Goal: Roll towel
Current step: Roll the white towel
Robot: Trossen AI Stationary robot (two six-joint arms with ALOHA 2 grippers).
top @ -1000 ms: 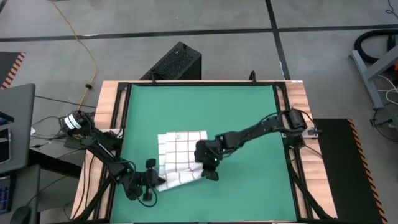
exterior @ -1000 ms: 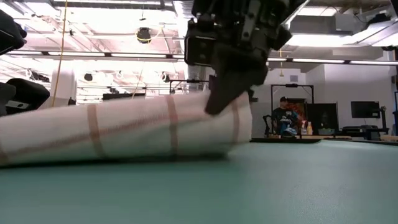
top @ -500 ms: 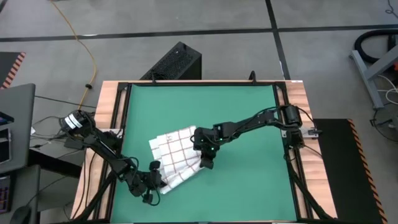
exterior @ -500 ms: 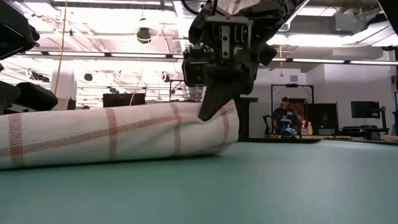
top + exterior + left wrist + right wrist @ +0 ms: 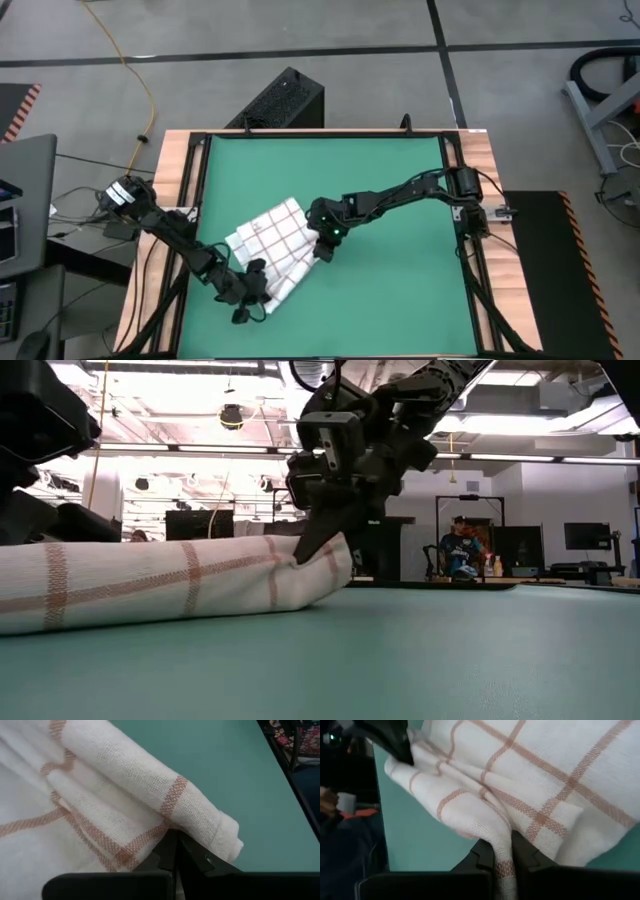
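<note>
The towel (image 5: 268, 250) lies lower left of centre on the mat, its roll running diagonally between the left claw (image 5: 252, 296) and right claw (image 5: 326, 238), each pinching an end.

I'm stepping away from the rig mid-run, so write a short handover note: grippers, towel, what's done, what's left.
Left gripper: shut on the towel at its near-left end.
Right gripper: shut on the towel's right end.
Towel: on the green mat, lying diagonally, left of centre; its near edge is folded over into a thick fold, the rest lies flat.
Done: first fold of the roll started.
Left: roll the remaining flat part and release.
</note>
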